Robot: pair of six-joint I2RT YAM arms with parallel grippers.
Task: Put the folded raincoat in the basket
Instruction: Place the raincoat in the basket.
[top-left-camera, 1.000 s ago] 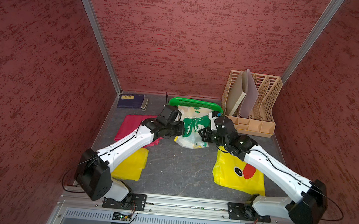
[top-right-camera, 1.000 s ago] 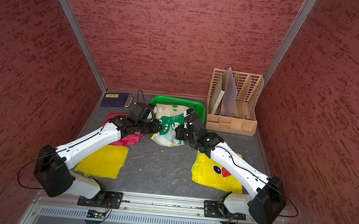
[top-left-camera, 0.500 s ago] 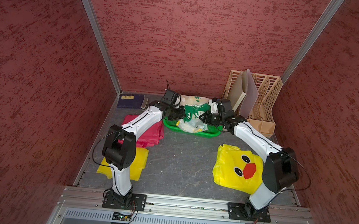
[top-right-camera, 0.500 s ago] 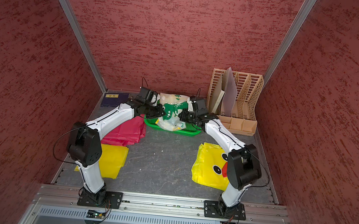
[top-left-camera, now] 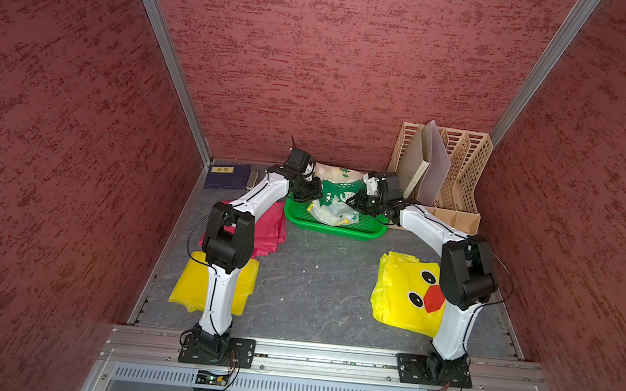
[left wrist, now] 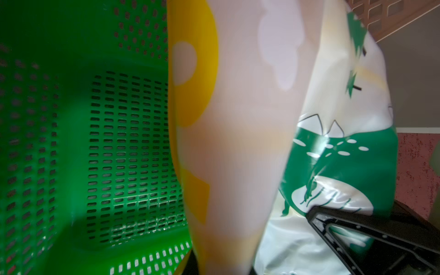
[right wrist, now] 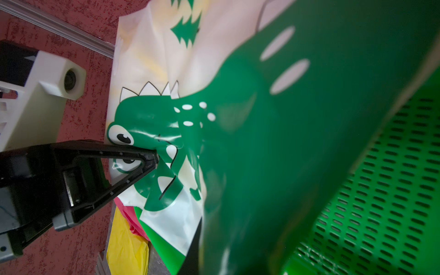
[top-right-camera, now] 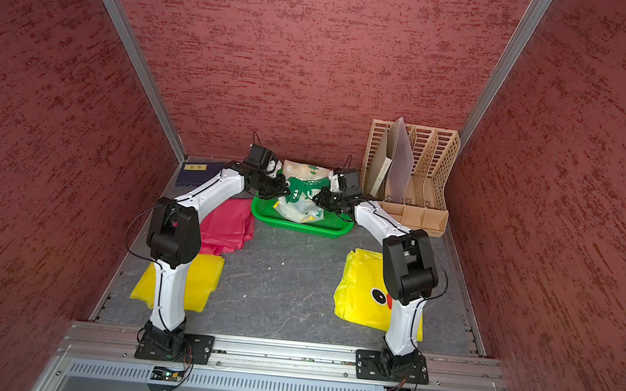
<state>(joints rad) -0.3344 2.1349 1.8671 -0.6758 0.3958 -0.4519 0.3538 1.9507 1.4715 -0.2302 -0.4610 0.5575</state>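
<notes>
The folded raincoat (top-left-camera: pixel 332 196) (top-right-camera: pixel 302 191), cream with a green dinosaur print, hangs stretched between my two grippers above the green mesh basket (top-left-camera: pixel 333 231) (top-right-camera: pixel 300 229) at the back of the table. Its lower folds reach down into the basket. My left gripper (top-left-camera: pixel 317 197) (top-right-camera: pixel 286 193) is shut on the raincoat's left edge and my right gripper (top-left-camera: pixel 351 200) (top-right-camera: pixel 317 198) is shut on its right edge. The left wrist view shows the raincoat (left wrist: pixel 238 142) close up beside the basket wall (left wrist: pixel 119 142). The right wrist view shows the raincoat (right wrist: pixel 285 142) over the basket floor (right wrist: pixel 392 190), with the left gripper (right wrist: pixel 152 158) pinching the print.
A beige lattice file rack (top-left-camera: pixel 457 166) with folders stands right of the basket. A yellow duck raincoat (top-left-camera: pixel 403 293) lies front right. A red raincoat (top-left-camera: pixel 272 224) and a plain yellow one (top-left-camera: pixel 191 288) lie on the left. A dark blue book (top-left-camera: pixel 228 175) sits at the back left.
Both arms have carried the raincoat from the middle of the table back over the basket. In the last half second they have moved a little further.
</notes>
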